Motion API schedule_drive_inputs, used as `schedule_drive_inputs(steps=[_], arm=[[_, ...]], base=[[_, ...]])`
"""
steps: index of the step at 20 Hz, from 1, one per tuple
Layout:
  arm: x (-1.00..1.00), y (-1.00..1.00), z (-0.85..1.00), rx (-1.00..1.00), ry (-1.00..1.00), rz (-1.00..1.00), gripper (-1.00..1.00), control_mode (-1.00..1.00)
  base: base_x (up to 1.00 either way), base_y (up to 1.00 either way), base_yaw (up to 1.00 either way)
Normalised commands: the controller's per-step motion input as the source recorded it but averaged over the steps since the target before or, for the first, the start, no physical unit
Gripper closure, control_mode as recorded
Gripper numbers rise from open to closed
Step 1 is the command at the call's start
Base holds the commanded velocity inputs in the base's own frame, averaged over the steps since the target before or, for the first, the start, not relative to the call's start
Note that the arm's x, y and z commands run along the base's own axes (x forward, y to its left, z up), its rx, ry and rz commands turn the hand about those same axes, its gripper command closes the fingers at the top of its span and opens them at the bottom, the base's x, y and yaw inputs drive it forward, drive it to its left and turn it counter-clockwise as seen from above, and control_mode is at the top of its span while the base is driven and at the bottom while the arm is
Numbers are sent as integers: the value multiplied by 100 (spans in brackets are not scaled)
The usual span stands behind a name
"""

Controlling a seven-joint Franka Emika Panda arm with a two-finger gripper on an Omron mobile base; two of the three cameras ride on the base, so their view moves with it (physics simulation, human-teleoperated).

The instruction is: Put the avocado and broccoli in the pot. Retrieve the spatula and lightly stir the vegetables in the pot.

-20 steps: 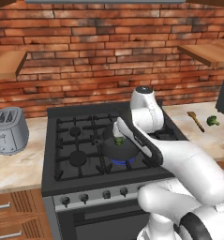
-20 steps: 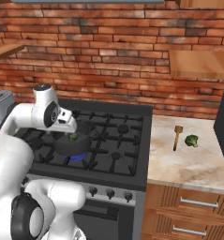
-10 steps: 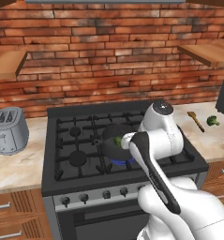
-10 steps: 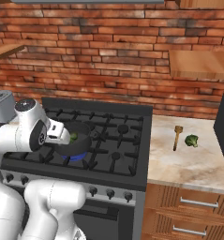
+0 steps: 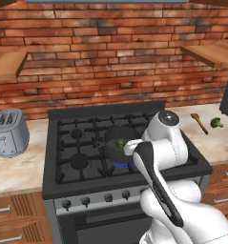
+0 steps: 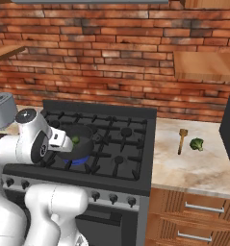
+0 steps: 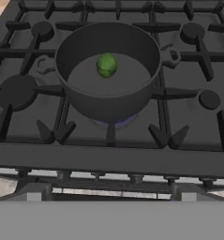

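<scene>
The avocado (image 7: 107, 65), a small round green ball, lies inside the dark grey pot (image 7: 108, 101) on the stove (image 7: 113, 157), over a lit blue burner. The gripper's jaws stand wide apart, holding nothing. From the hand view the pot sits at 12 o'clock of the gripper. On the counter (image 6: 193, 168) the spatula (image 6: 182, 140) lies beside the broccoli (image 6: 197, 143), at its 9 o'clock.

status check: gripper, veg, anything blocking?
Gripper open, empty. Avocado in pot; broccoli and spatula on right counter. Nothing blocking.
</scene>
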Motion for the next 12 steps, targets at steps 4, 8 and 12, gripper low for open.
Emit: schedule_drive_inputs(steps=[4,8,12], arm=[[0,0,0,0,0,0,-100,-100],[-54,-31,0,5,-2,-8,-100,-100],[-21,-56,0,6,0,-9,-100,-100]], base=[[0,0,0],[0,0,0],[0,0,0]])
